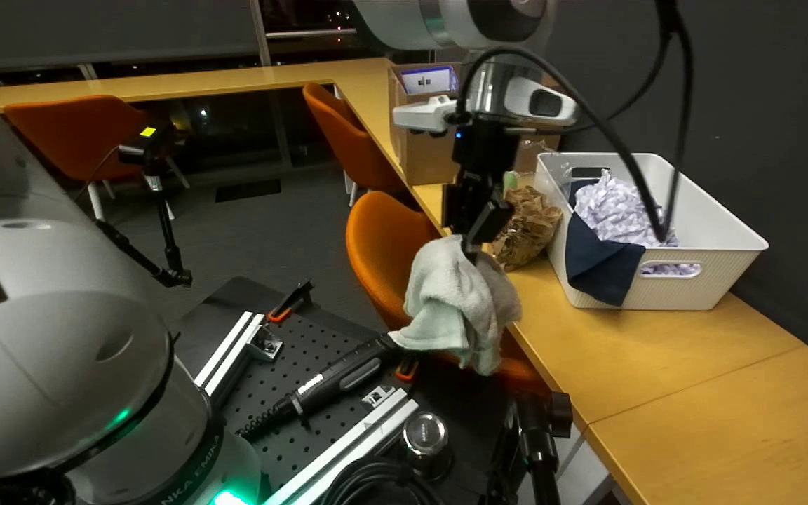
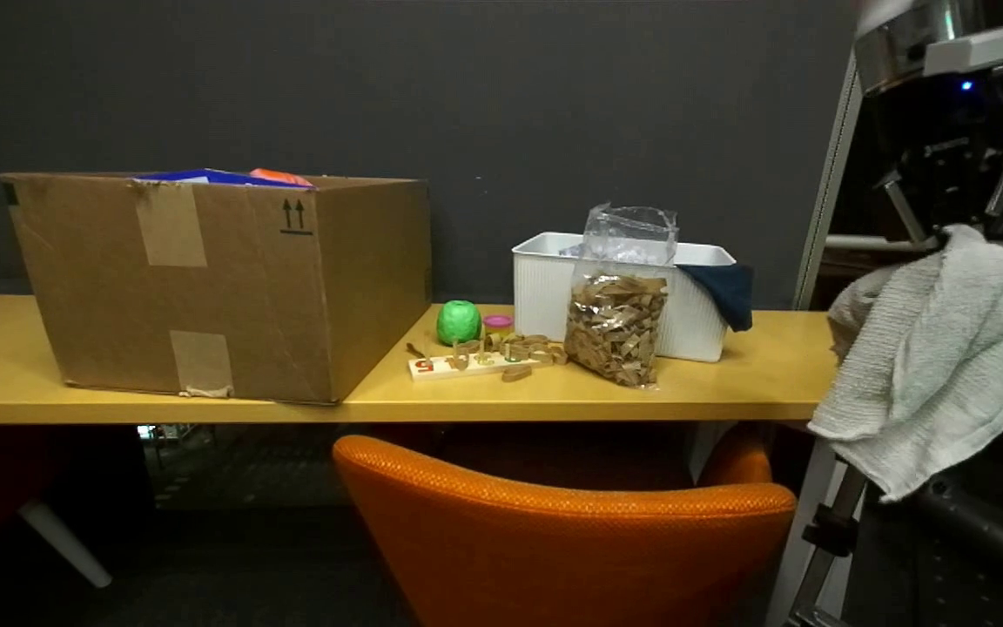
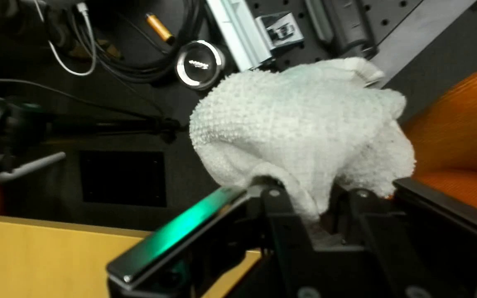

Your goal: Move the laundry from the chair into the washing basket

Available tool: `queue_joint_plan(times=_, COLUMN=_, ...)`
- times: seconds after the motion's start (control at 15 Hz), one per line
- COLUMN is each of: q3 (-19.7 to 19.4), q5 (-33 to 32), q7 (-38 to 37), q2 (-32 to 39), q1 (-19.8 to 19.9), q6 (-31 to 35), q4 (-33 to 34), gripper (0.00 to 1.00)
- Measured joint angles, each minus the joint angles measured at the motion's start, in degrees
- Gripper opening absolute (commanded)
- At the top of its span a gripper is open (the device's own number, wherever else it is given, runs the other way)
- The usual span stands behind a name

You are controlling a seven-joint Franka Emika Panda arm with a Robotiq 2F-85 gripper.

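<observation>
The hand (image 1: pixel 473 243) is squeezed tight on a bunch of the pale towel (image 1: pixel 456 301). I see the towel hang in the air near an orange chair (image 1: pixel 374 238), not yet over the white basket (image 1: pixel 716 279) on the tabletop (image 1: pixel 677 365). I'd lift it high, because its loose corners dangle low and could catch on the basket's edge. Then I'd go across gently and not bump the bag of brown bits (image 2: pixel 615 335). I'd let go only over the middle, so it won't flop over the side like the dark blue cloth (image 1: pixel 600 263) does.
</observation>
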State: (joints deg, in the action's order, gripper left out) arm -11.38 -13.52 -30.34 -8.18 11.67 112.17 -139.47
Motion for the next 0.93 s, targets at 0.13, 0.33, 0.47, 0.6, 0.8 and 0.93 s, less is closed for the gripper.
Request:
queue_joint_plan(times=0.13, q3=-3.16, q5=-2.55, q7=0.75, q2=-0.59, q1=4.78, q6=0.49, q4=0.66, gripper=0.04)
queue_joint_plan(times=0.33, q3=-7.11, q5=-3.26, q7=3.01, q2=-0.49, q1=10.02, q6=2.73, q4=4.95, gripper=0.04)
queue_joint_plan(times=0.47, q3=-8.40, q5=-3.25, q7=3.47, q2=-0.47, q1=11.74, q6=4.08, q4=9.21, gripper=0.04)
queue_joint_plan(times=0.6, q3=-8.78, q5=-2.89, q7=3.56, q2=-0.35, q1=12.27, q6=5.08, q4=14.20, gripper=0.04)
queue_joint_plan(times=0.8, q3=-8.50, q5=-0.64, q7=3.57, q2=0.42, q1=11.52, q6=7.97, q4=21.44, gripper=0.04)
queue_joint_plan(times=0.93, q3=-8.09, q5=1.80, q7=3.57, q2=2.14, q1=10.44, q6=9.63, q4=26.11, gripper=0.04)
